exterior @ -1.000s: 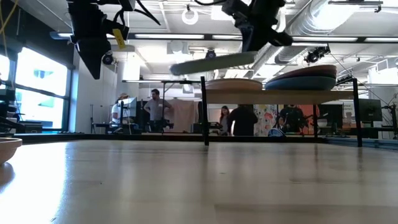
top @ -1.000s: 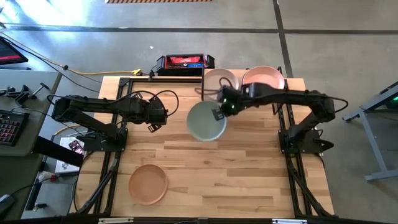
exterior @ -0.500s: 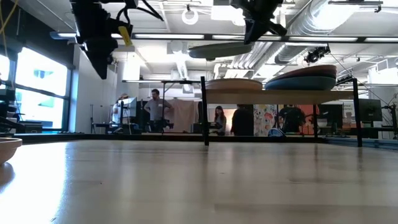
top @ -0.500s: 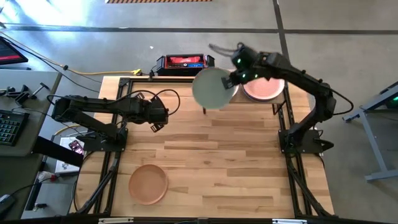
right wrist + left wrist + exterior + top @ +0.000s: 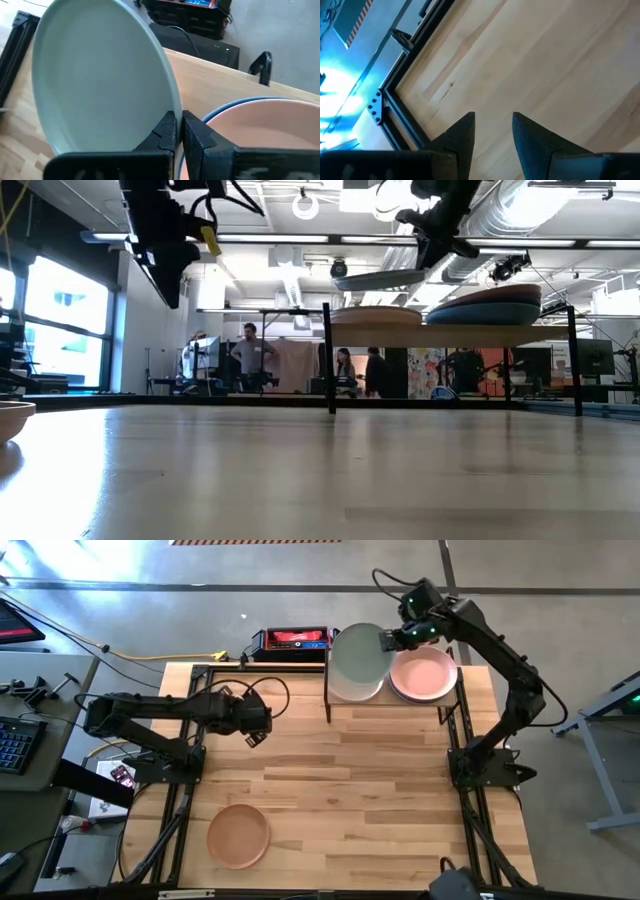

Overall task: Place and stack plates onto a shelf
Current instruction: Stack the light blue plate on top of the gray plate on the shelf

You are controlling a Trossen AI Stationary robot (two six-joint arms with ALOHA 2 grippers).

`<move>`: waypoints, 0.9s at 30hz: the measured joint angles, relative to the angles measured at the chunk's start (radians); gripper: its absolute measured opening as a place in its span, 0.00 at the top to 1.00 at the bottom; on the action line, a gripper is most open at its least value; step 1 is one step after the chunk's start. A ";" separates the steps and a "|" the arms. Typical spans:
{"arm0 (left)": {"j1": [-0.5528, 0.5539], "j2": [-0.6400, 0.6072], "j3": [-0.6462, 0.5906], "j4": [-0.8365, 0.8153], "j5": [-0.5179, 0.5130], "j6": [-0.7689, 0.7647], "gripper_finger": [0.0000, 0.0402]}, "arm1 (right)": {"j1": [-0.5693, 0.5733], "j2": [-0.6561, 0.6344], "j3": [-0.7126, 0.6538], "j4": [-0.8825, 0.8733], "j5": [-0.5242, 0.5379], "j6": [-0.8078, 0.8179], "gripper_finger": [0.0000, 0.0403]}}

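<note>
Sage green plate (image 5: 357, 662): rim pinched by right gripper (image 5: 388, 640) fingers above shelf (image 5: 450, 335); beige plate beneath mostly hidden. Left gripper (image 5: 492, 132) fingers apart over bare bench (image 5: 380, 790).

Even, fairly bright overhead light falls on the desk (image 5: 340, 790) in the high view, with only soft, short shadows under the arms. In the low view the window (image 5: 60, 320) at the side and the ceiling lamps (image 5: 300, 240) glare, leaving the arms as dark silhouettes and the near desk surface blurred. The left wrist view shows a strong blue-white flare (image 5: 340, 95) at one edge
</note>
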 joint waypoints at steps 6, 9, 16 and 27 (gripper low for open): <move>0.048 0.000 0.000 0.024 0.000 0.000 0.70 | -0.023 0.001 0.000 0.001 -0.002 -0.026 1.00; 0.070 0.000 0.000 0.046 0.000 0.001 0.70 | -0.024 0.009 0.000 0.001 -0.002 -0.027 1.00; 0.111 0.000 0.000 0.109 0.005 0.060 0.70 | 0.007 0.069 -0.002 0.001 -0.002 -0.030 1.00; 0.151 0.000 0.000 0.124 0.006 0.069 0.70 | 0.023 0.131 -0.002 -0.024 -0.009 -0.045 1.00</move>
